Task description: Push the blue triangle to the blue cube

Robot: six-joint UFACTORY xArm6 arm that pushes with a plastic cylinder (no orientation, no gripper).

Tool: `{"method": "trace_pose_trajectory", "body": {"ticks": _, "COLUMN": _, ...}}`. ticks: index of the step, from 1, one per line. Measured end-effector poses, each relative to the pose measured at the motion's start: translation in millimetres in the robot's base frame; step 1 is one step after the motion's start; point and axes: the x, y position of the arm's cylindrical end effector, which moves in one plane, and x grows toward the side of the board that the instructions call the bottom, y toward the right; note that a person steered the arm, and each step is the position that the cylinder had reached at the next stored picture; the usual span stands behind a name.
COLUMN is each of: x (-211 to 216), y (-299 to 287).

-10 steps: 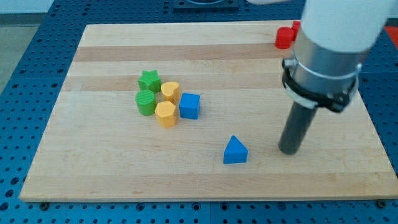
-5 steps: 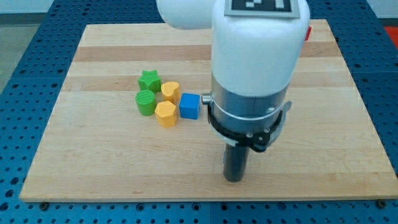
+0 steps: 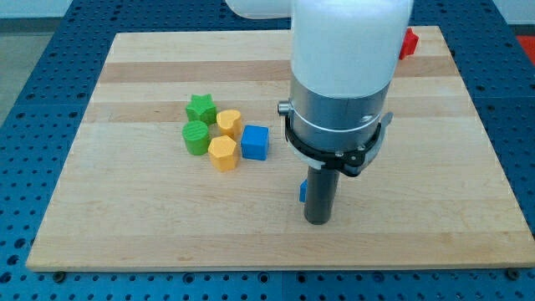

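**Camera view: rod stands in front of the blue triangle, blue cube up and to the left**

The camera view looks down on a pale wooden board (image 3: 125, 217) lying on a blue perforated table (image 3: 25, 100). The arm's large white and grey body (image 3: 343, 75) fills the centre and upper right of the frame, and its dark rod drops to the board in the lower centre. My tip (image 3: 318, 222) rests on the wood there. The arm has no gripper, only this plain rod, so it holds nothing and has nothing to open or close.

The blue triangle (image 3: 303, 191) is almost wholly hidden behind the rod; only a thin blue sliver shows at the rod's left edge, a little above my tip. Whether the rod touches it cannot be told from this angle.

The blue cube (image 3: 255, 142) sits left of centre, up and to the left of my tip and clearly apart from it. It closes the right side of a tight cluster: a yellow block (image 3: 222, 153) just beside it to the left, another yellow block (image 3: 230, 123) above that one, a green round block (image 3: 196, 138) at the cluster's left, and a green star (image 3: 201, 108) at the top.

A red block (image 3: 407, 43) peeks out at the upper right of the frame, partly covered by the arm's body, near the board's far edge.
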Motion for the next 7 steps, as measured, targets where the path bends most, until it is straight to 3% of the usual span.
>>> {"method": "trace_pose_trajectory", "body": {"ticks": 7, "x": -102, "y": 6}}
